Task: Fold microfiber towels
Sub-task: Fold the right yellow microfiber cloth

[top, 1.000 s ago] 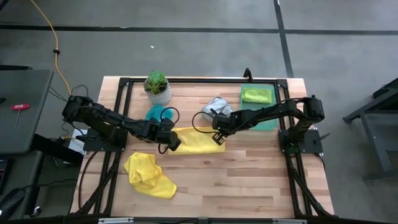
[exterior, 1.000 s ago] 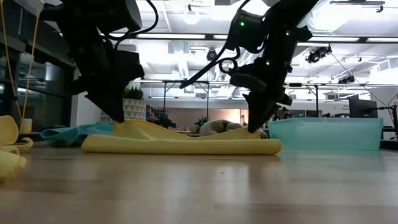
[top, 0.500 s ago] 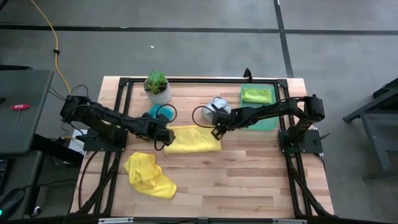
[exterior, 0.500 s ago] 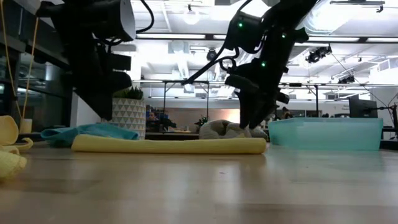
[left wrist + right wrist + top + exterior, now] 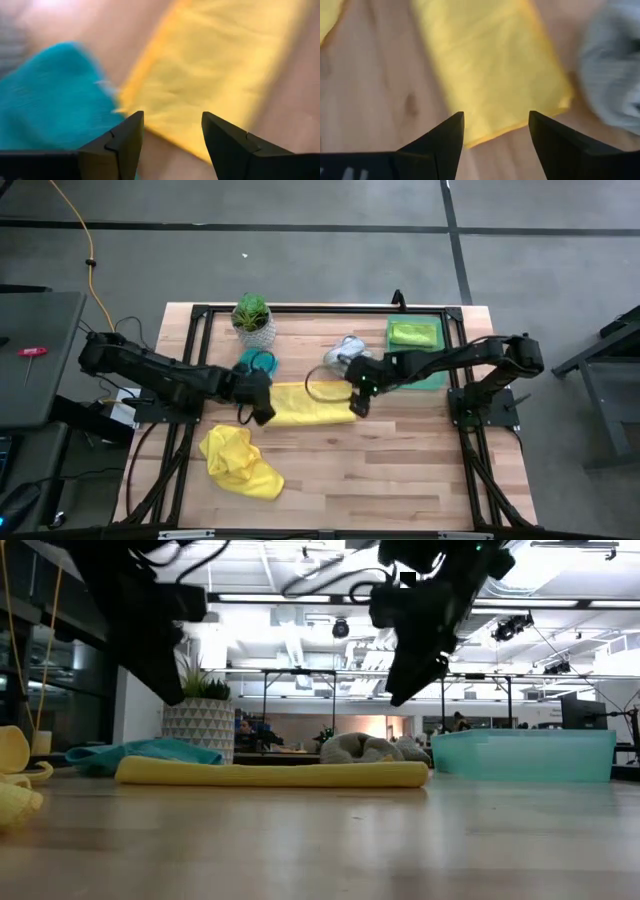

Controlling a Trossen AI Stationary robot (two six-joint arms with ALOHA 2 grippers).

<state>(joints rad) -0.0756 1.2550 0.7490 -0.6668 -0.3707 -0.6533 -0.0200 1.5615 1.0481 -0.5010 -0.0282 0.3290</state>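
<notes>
A folded yellow towel (image 5: 308, 403) lies flat on the wooden table (image 5: 400, 470), seen as a long low strip in the low view (image 5: 270, 774). My left gripper (image 5: 262, 410) hangs open above its left end (image 5: 172, 145) and touches nothing. My right gripper (image 5: 358, 402) hangs open above its right end (image 5: 496, 145), also clear of it. A second yellow towel (image 5: 240, 463) lies crumpled at the near left. A teal towel (image 5: 255, 362) and a grey-white towel (image 5: 347, 350) lie just behind the folded one. A lime green towel (image 5: 413, 333) rests in the tray.
A translucent green tray (image 5: 432, 378) stands at the far right, its wall showing in the low view (image 5: 525, 755). A small plant in a white pot (image 5: 253, 318) stands at the far left. Bare wood lies between the folded towel and the near edge.
Both grippers have opened, let go of the yellow towel's two ends and risen clear of it. The towel, first lifted at its ends, now lies flat and folded on the table.
</notes>
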